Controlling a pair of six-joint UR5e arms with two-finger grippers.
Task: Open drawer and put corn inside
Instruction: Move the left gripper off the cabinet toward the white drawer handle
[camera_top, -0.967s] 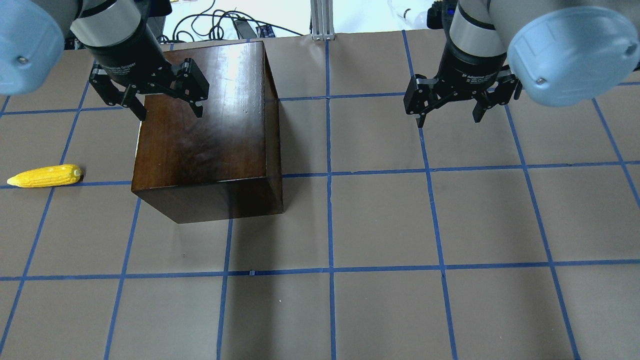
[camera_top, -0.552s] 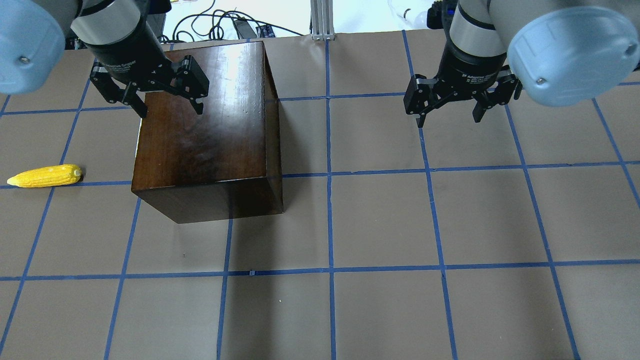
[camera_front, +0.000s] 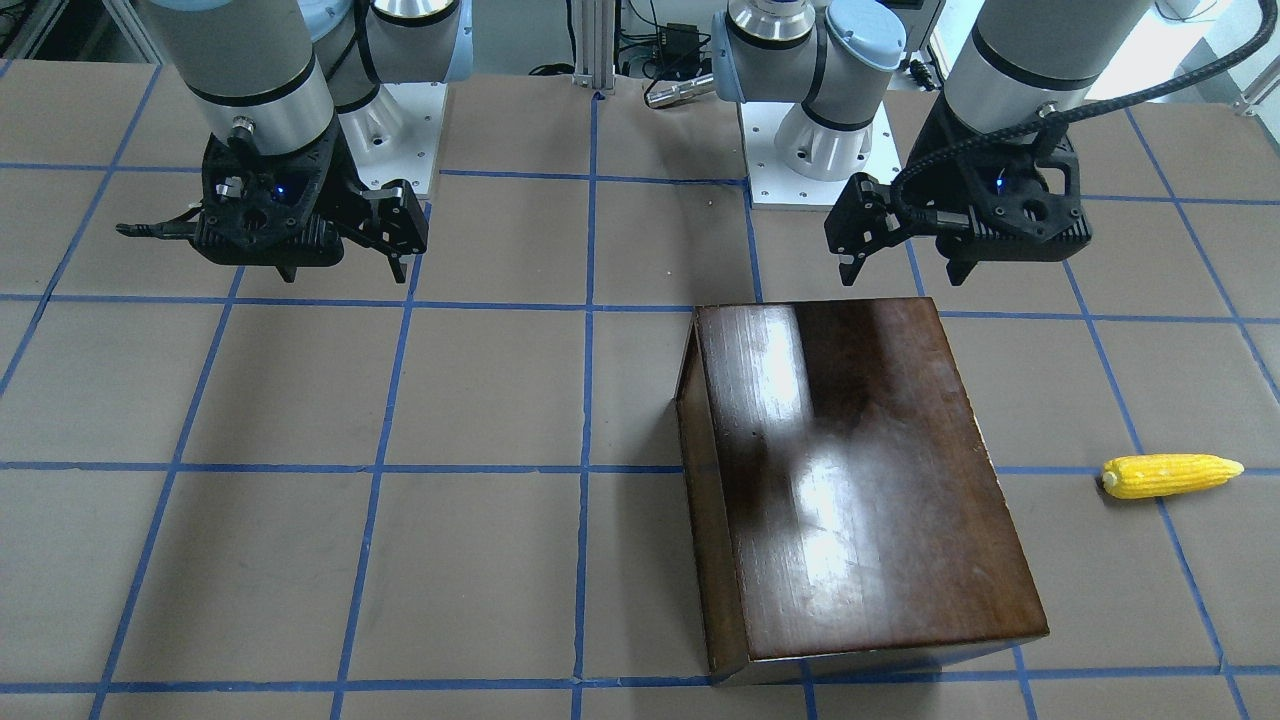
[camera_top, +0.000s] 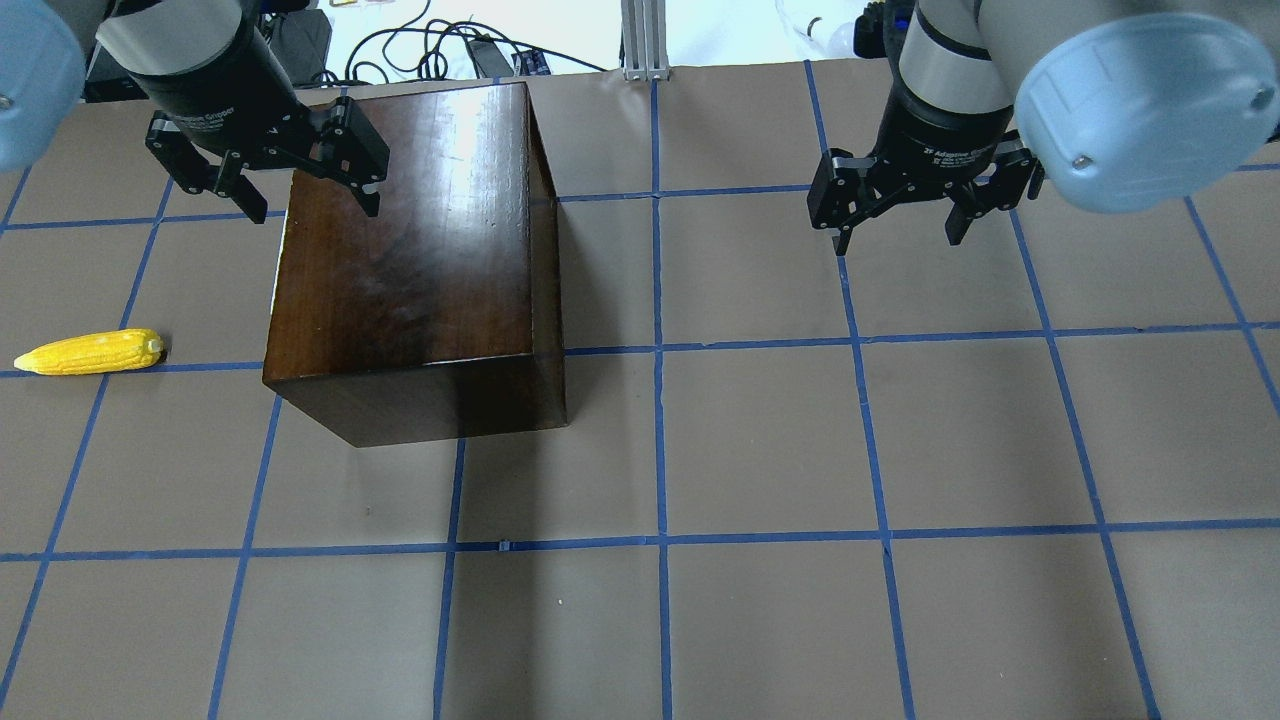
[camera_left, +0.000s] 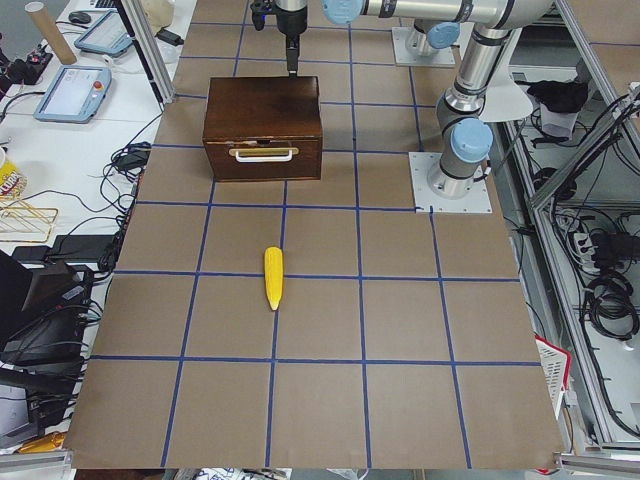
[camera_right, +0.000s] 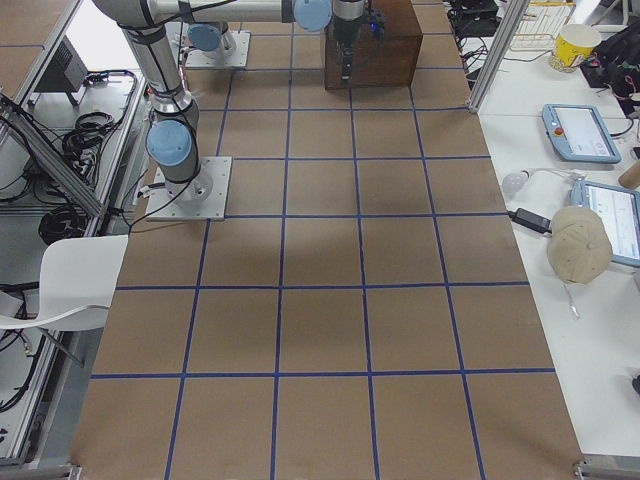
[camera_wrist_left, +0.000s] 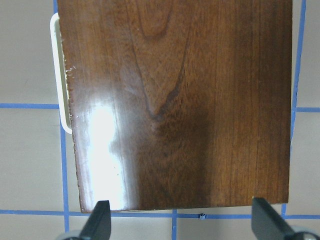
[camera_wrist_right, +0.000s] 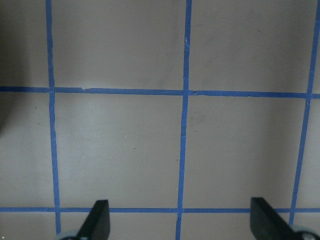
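Presumably stiff-sliding, the drawer (camera_left: 250, 166) should be taken by its pale handle (camera_left: 265, 154); left gripper (camera_top: 313, 206) and right gripper (camera_top: 899, 240) gape empty.

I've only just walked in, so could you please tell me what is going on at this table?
Two robot arms are set to open a drawer and put corn in it, and nothing is held yet. The left claw hovers open above the box, at its robot-side edge; the right claw hangs open over the table. The drawer looks shut, its handle facing the corn, which lies on the table apart from the box.
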